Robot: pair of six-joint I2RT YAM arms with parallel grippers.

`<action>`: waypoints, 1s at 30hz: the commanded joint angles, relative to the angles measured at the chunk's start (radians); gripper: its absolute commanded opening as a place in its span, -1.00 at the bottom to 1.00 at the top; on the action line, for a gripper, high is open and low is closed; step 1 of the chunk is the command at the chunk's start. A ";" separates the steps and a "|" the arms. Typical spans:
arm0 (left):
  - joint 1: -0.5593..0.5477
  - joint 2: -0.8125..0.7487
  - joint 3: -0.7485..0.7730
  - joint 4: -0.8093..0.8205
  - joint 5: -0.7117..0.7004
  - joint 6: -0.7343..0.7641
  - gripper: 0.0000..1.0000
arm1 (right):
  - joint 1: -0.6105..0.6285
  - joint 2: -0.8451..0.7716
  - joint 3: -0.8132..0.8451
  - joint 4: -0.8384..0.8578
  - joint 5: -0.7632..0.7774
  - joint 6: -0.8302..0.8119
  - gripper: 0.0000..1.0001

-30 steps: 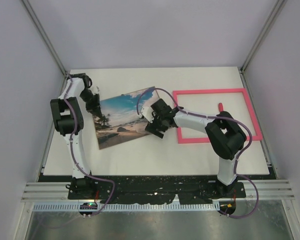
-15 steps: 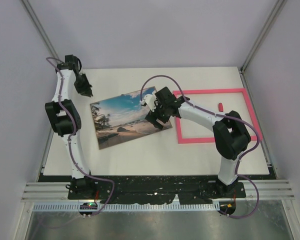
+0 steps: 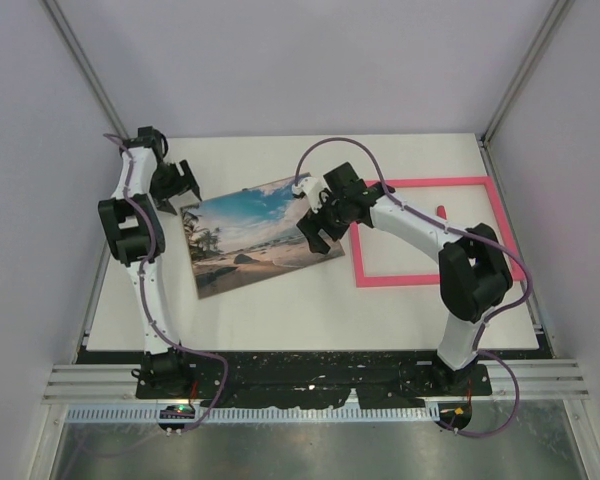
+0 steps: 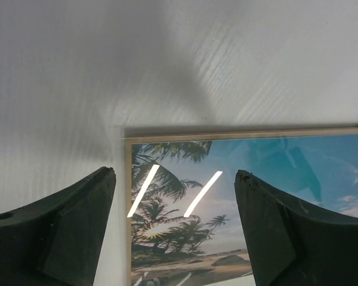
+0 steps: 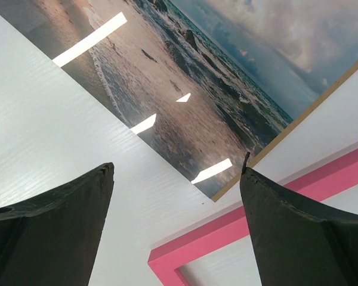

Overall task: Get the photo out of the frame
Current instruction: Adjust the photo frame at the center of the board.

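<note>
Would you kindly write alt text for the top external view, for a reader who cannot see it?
The photo lies flat on the white table, outside the pink frame to its right. The left gripper and the right gripper hover open at its opposite ends.

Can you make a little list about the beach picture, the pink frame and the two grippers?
photo: flat on the table, outside the frame
frame: pink, no photo in it, right of the photo
left gripper: open, over the photo's far left corner
right gripper: open, over the photo's corner beside the frame
</note>
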 commanded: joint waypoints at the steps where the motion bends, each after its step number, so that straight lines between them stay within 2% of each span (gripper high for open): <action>1: -0.009 -0.011 0.007 0.030 0.081 -0.050 0.78 | -0.007 -0.070 0.028 -0.001 -0.061 0.035 0.81; 6: -0.035 0.026 0.076 0.012 -0.030 -0.021 0.89 | -0.007 -0.077 0.029 -0.006 -0.068 0.045 0.81; 8: -0.040 0.036 0.080 0.000 -0.039 0.002 0.99 | -0.007 -0.082 0.029 -0.007 -0.070 0.052 0.81; 14: -0.066 0.038 0.086 -0.019 -0.082 0.036 0.99 | -0.028 -0.057 0.042 -0.012 -0.073 0.081 0.82; 17: -0.069 0.036 0.065 -0.022 -0.073 0.034 0.99 | -0.086 -0.042 0.072 -0.013 -0.157 0.139 0.82; 21: -0.108 0.041 0.079 -0.060 -0.140 0.088 0.99 | -0.153 -0.028 0.102 -0.023 -0.242 0.185 0.82; 30: -0.133 0.017 0.019 -0.079 -0.146 0.105 0.99 | -0.163 -0.025 0.080 -0.024 -0.277 0.187 0.81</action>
